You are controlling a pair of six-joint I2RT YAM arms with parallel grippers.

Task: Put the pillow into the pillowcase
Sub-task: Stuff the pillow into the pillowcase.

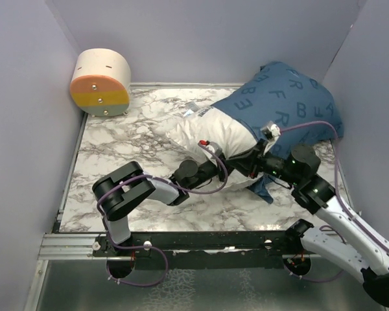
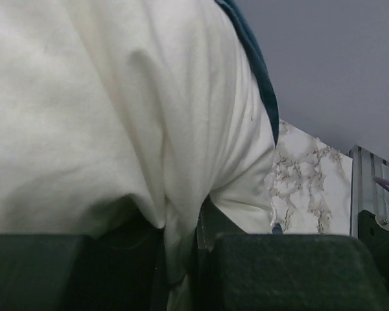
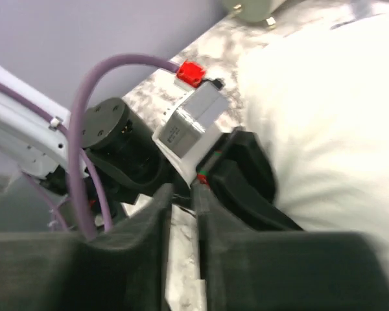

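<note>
The white pillow (image 1: 211, 129) lies across the middle of the marble table (image 1: 117, 149), with its far right end inside the dark blue lettered pillowcase (image 1: 292, 103). My left gripper (image 1: 236, 162) is at the pillow's near edge, shut on a pinched fold of the pillow's (image 2: 84, 116) white fabric, which runs down between the jaws of the left gripper (image 2: 181, 259). The pillowcase's blue hem (image 2: 256, 71) crosses above that fold. My right gripper (image 1: 255, 163) sits just right of the left one. In its wrist view the right gripper (image 3: 181, 194) has its jaws almost together with only marble showing in the slit.
A round cream box (image 1: 100, 83) with orange and yellow bands stands in the back left corner. Grey walls close in three sides. A metal rail (image 1: 181, 243) runs along the near edge. A blue pillowcase corner (image 1: 266, 189) hangs loose under the right gripper.
</note>
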